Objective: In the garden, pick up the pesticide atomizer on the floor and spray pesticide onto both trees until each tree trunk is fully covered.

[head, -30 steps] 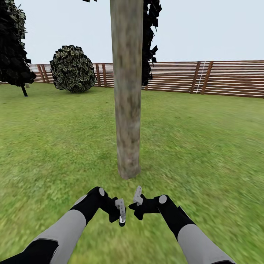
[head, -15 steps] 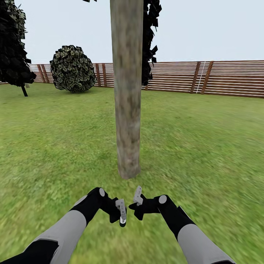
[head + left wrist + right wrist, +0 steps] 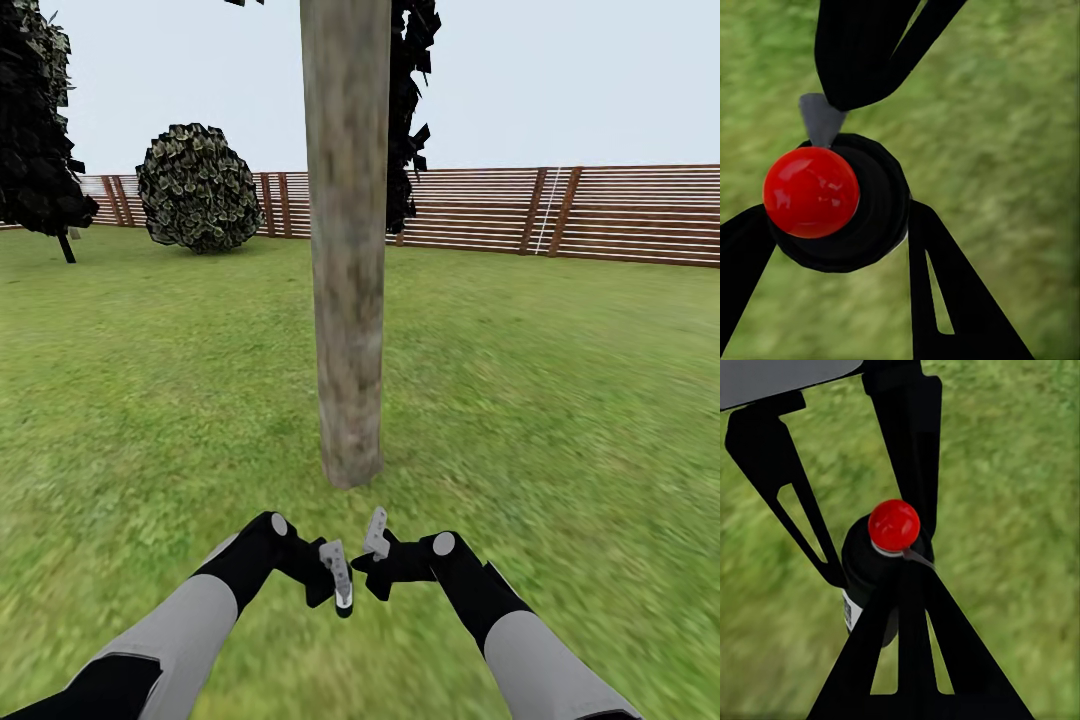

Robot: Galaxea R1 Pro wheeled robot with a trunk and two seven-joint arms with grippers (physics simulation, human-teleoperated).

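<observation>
At far left a near-black conifer (image 3: 35,120) stands by the slatted brown wooden fence (image 3: 600,215), then a round, scaly-leaved bush (image 3: 197,187). The smooth cylindrical tree trunk (image 3: 347,240), mottled grey-tan, rises from the blurry green grass floor (image 3: 560,400) at centre.

Low in the head view, the left hand (image 3: 340,580) shows its pale grey bracket just short of the trunk's base. In the left wrist view its 2 dark fingers (image 3: 952,300) pinch the pesticide atomizer (image 3: 840,202), a glossy black round bottle with a shiny red ball top.

Just beside it, the right hand (image 3: 375,533) has 2 black slotted fingers (image 3: 780,487) closed together, the bottle showing beyond their tips.

Since 1 second ago the left hand has edged slightly toward the right hand; the rest is unchanged.
</observation>
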